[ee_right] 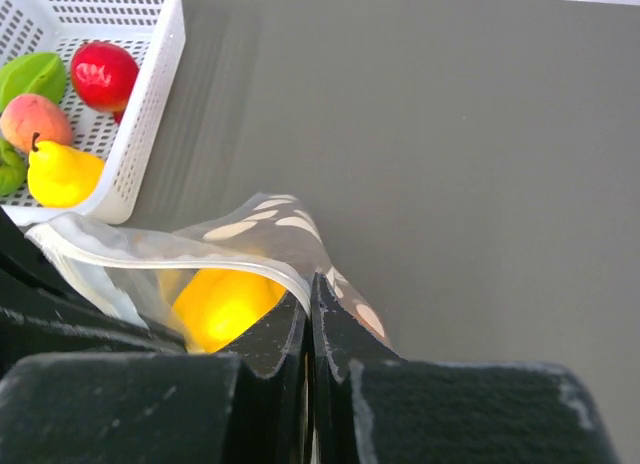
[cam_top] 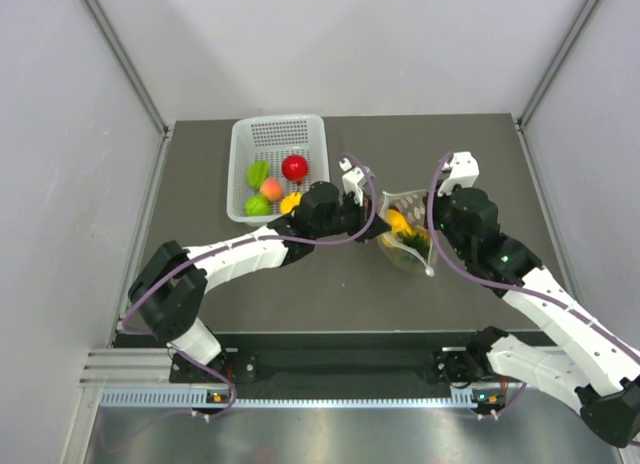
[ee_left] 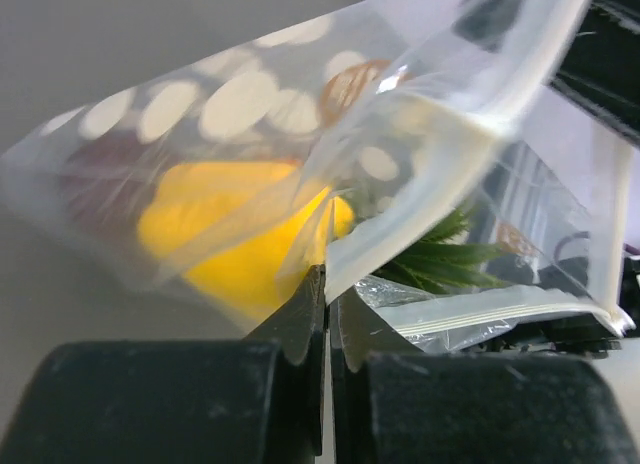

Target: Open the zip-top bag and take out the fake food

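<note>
The clear zip-top bag (cam_top: pixel 405 234) with cream dots hangs between my two grippers above the table's middle, its mouth pulled open. My left gripper (ee_left: pixel 328 284) is shut on one lip of the bag (ee_left: pixel 420 184). My right gripper (ee_right: pixel 308 289) is shut on the other lip (ee_right: pixel 270 219). Inside show a yellow bell pepper (ee_left: pixel 235 239), green leafy fronds (ee_left: pixel 440 254) and a dark maroon piece (ee_left: pixel 100 184). The pepper also shows in the right wrist view (ee_right: pixel 225 304) and the top view (cam_top: pixel 398 222).
A white perforated basket (cam_top: pixel 245 189) stands at the back left, holding a red apple (cam_top: pixel 294 167), green pieces (cam_top: pixel 258 174), a peach (cam_top: pixel 271 189) and a yellow pear (ee_right: pixel 60 174). The dark table (cam_top: pixel 480 164) stretches right of the bag.
</note>
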